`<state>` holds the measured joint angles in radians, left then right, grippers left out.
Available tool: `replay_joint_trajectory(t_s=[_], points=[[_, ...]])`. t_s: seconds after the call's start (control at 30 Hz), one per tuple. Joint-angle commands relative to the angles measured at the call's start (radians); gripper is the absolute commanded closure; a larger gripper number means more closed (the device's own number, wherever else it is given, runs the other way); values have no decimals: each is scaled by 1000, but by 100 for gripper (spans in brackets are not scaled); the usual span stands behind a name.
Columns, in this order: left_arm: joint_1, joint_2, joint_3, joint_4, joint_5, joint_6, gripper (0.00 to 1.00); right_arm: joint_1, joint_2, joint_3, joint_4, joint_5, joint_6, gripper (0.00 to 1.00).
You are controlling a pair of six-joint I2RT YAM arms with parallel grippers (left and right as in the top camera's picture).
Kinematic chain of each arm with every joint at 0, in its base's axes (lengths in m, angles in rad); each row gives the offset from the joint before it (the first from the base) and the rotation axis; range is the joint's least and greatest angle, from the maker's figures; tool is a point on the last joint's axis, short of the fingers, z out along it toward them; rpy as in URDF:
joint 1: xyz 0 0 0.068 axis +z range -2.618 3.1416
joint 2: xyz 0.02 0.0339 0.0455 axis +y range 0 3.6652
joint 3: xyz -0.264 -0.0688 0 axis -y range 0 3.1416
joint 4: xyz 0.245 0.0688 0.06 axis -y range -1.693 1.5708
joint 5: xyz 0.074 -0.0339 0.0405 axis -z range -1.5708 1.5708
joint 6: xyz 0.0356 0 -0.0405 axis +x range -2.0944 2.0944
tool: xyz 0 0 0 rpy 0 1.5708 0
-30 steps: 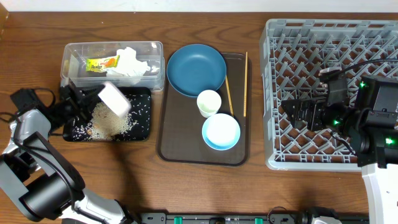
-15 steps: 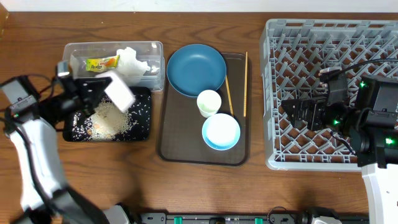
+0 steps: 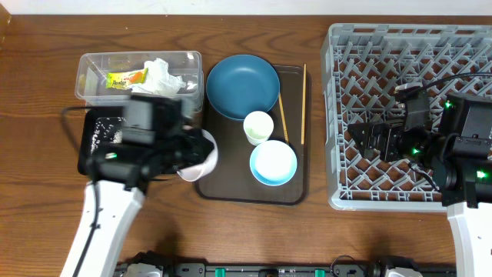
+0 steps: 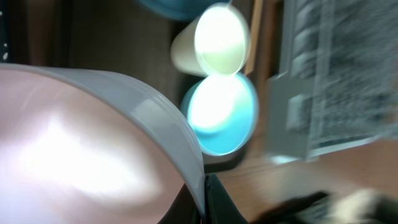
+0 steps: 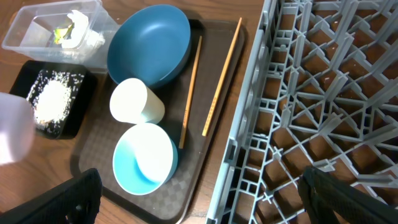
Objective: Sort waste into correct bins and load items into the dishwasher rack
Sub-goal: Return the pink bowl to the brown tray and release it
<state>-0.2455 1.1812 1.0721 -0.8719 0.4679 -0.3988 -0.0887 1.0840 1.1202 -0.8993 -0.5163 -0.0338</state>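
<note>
Clamping white bowl (image 3: 204, 158) rim, left hand (image 3: 192, 151) hovers at brown tray (image 3: 231, 185) edge; right hand (image 3: 367, 140) spread apart, rack (image 3: 461, 46) floor below it; wrapper (image 3: 127, 78) print unreadable.

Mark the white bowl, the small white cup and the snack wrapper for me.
white bowl (image 4: 81, 149), left wrist view, inner surface.
small white cup (image 3: 258, 125), overhead view, open mouth.
snack wrapper (image 3: 127, 78), overhead view, its yellow middle.

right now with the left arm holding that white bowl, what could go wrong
The left end effector grips the white bowl by its rim only; it may slip. Heading for the rack, it could clip the cup or light blue bowl. The right end effector hangs over the rack, risking collision.
</note>
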Motion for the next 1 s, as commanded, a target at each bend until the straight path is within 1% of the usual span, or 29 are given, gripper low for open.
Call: replay_joint_trajectory(t_s=[0.0,0.13,0.23,0.4,0.53,0.57,0.6,0.7,0.87,0.97], points=[[-129,60,-23,6,-219,21,94,-2,-4,20,2,-4,-5,1],[-252,163,-23,21,-282,21,94,-2,-4,20,-1,-4,-5,1],[-313,246,-23,39,-309,21,94,-2,-4,20,-6,-4,-5,1],[-347,348,-23,56,-335,21,94,-2,-4,20,-11,-4,-5,1],[-347,368,-23,63,-335,21,92,-2,-4,20,-11,-4,-5,1],[-347,367,-23,66,-335,21,86,-2,-4,20,-10,-4,-5,1],[-347,366,-23,66,-334,21,75,-2,-4,20,-10,-4,-5,1],[-347,365,-23,66,-333,21,63,-2,-4,20,-10,-4,-5,1],[-347,365,-16,70,-334,23,62,-2,-4,20,-10,-4,-5,1],[-347,364,11,70,-334,47,61,-2,-4,20,-5,-4,-5,1]])
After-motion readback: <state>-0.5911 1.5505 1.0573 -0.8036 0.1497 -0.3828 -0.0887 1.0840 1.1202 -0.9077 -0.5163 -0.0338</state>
